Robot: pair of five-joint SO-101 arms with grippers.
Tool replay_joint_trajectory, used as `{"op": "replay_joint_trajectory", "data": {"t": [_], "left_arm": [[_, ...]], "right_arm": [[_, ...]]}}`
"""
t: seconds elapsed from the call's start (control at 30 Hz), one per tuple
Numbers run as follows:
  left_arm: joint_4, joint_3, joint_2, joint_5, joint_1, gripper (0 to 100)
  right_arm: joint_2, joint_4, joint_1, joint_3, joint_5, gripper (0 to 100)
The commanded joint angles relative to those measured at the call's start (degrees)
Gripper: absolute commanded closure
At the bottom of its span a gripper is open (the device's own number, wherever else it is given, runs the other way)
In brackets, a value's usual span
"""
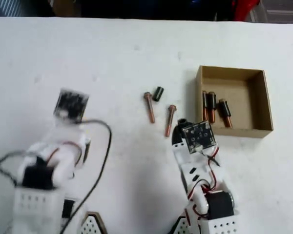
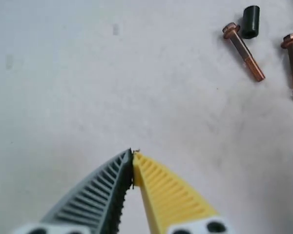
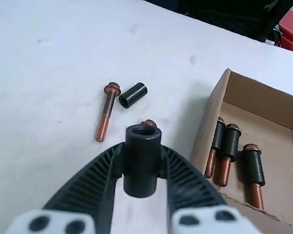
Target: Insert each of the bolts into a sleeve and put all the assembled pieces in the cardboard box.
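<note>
White desk (image 1: pixel 136 48): two bare bolts (image 1: pixel 149 107) and one loose sleeve (image 1: pixel 158 93) beside cardboard box (image 1: pixel 234 73) with three assembled pieces (image 1: pixel 211 106).
Right hand (image 3: pixel 141 148) clamped on black sleeve (image 3: pixel 142 163); left hand (image 2: pixel 132 156) pinched together, empty.

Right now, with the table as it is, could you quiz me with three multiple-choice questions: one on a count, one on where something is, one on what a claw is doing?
1. How many assembled pieces lie in the cardboard box? A one; B five; C three.
2. Where is the loose sleeve? A on the table beside the head of a bolt; B inside the box; C stacked on another sleeve.
3. The right claw is: A open and empty; B shut on a black sleeve; C shut on a bolt.

Answers: 1 C, three sleeved bolts lie side by side in it. 2 A, it lies by the head of the bolt farther from the box. 3 B, the right wrist view shows it clamped on the sleeve.
</note>
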State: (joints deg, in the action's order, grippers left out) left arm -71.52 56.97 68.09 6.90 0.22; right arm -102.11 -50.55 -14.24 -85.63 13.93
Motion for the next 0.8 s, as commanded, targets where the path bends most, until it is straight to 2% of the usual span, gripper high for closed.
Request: {"op": "replay_joint_trajectory", "data": {"t": [0.0,0.23,0.37,0.43,0.63,0.77], "left_arm": [[1.2,-11.1,-17.6,-3.5,6.2,98],[1.0,-24.9,-37.3,-10.5,12.7,98],[1.1,-32.4,-47.0,-13.9,15.6,98],[1.2,-35.9,-52.2,-15.5,17.2,97],[0.9,-48.1,-68.1,-19.7,21.5,97],[0.9,-55.3,-76.8,-25.1,23.5,97]], "right_arm": [[-1.1,7.0,0.7,-3.3,-0.6,98.2],[-1.2,15.3,7.5,-8.4,-1.0,98.2],[-1.2,15.6,11.4,-8.2,-6.2,98.2],[-1.2,15.6,13.1,-8.1,-6.6,98.2],[-1.2,15.5,13.8,-8.1,-6.7,98.2],[-1.2,15.5,13.9,-8.1,-6.6,98.2]]}}
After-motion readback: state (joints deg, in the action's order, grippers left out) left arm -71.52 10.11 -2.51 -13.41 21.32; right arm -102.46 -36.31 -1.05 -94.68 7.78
